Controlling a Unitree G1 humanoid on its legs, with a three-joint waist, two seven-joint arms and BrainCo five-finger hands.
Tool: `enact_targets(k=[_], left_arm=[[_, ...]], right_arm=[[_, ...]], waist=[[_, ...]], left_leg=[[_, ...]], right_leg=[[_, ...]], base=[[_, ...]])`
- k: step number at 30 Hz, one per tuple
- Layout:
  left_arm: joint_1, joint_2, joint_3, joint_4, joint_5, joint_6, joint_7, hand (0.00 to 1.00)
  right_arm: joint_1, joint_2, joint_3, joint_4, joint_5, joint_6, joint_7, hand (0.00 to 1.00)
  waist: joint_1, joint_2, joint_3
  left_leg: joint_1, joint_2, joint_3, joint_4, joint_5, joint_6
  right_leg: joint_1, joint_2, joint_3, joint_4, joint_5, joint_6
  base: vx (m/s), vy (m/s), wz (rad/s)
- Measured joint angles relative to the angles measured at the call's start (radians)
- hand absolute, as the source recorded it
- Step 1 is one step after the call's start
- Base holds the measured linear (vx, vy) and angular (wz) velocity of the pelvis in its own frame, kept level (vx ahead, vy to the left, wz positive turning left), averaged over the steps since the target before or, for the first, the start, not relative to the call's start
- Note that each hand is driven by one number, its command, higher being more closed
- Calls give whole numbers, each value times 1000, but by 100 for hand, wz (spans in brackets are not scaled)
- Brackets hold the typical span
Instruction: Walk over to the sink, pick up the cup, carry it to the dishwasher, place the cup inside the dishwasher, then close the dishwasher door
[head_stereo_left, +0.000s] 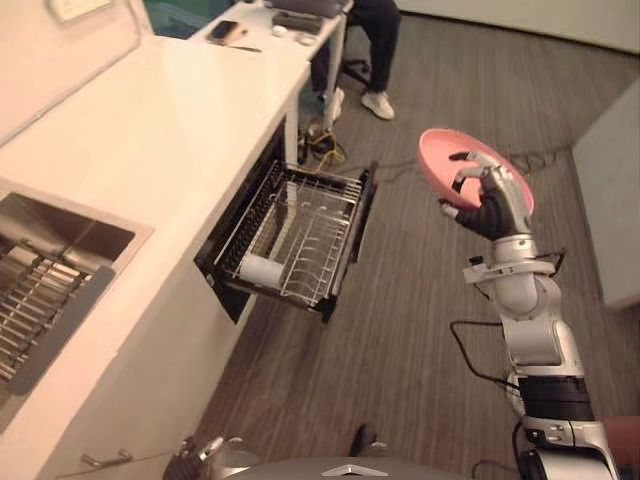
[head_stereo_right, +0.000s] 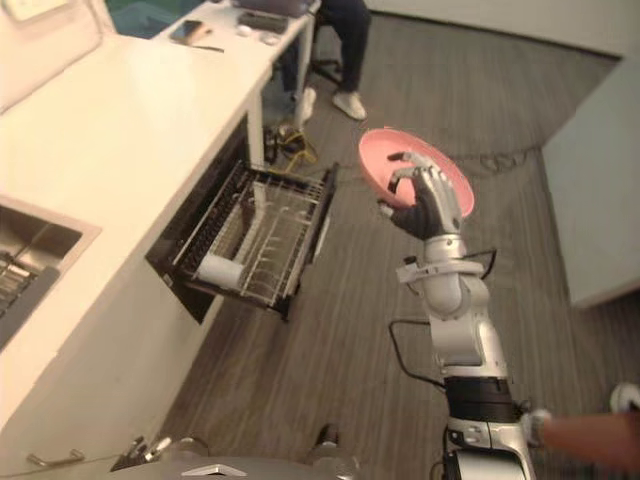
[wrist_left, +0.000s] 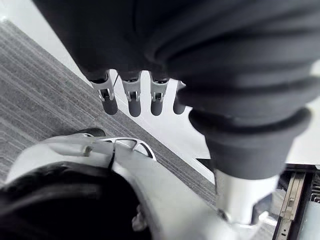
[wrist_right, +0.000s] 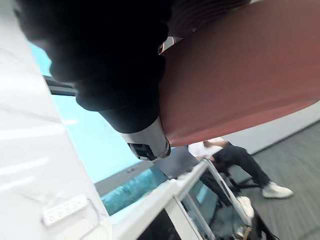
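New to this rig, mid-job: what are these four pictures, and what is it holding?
A two-armed walking robot with fingered hands. The two wide pictures look down from its head; the two close ones come from its wrists. Its right hand grips a pink bowl by the rim, raised over the floor. Its left hand hangs relaxed and empty. On its left are a white counter with a sink, and the dishwasher's rack pulled out, a white cup lying in it.
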Motion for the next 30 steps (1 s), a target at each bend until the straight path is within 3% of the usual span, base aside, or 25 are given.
enact_targets(k=[4,9,14,21,25,30], left_arm=[[-17,1,0,-1,-8,-1,-1,0],[-75,17,4,-21,-55,-12,-8,0],[-87,16,12,-39,-85,-10,-17,0],[-110,18,49,-57,-128,-3,-55,0],[-126,21,51,-71,-146,5,-69,0],[-143,30,49,-79,-165,11,-69,0]], right_arm=[[-58,-2,23,36,-5,10,23,100],[-244,-42,57,120,-7,35,16,100],[-323,-77,112,157,-6,47,-5,100],[-475,-103,185,230,-3,69,-22,100],[-541,-117,229,303,-2,68,-19,100],[-646,-144,300,426,15,102,-17,100]], waist=[[-1,-4,37],[23,-23,141],[46,-27,176],[72,-51,232],[95,-53,267],[117,-52,281]], left_leg=[[-65,-19,-69,16,0,13],[-182,-60,-136,37,18,40],[-249,-83,-219,51,18,49],[-310,-91,-261,77,15,57],[-343,-94,-270,90,21,65],[-408,-101,-296,107,26,71]], right_leg=[[-39,-8,-8,-20,35,-2],[-102,-35,-39,-59,99,-1],[-126,-48,-78,-59,107,-3],[-153,-53,-95,-59,115,-4],[-174,-57,-102,-59,123,-5],[-224,-61,-111,-59,137,-11]], base=[[-127,27,8],[-95,42,24],[10,46,27],[-39,37,14],[-44,29,7],[-49,29,8]])
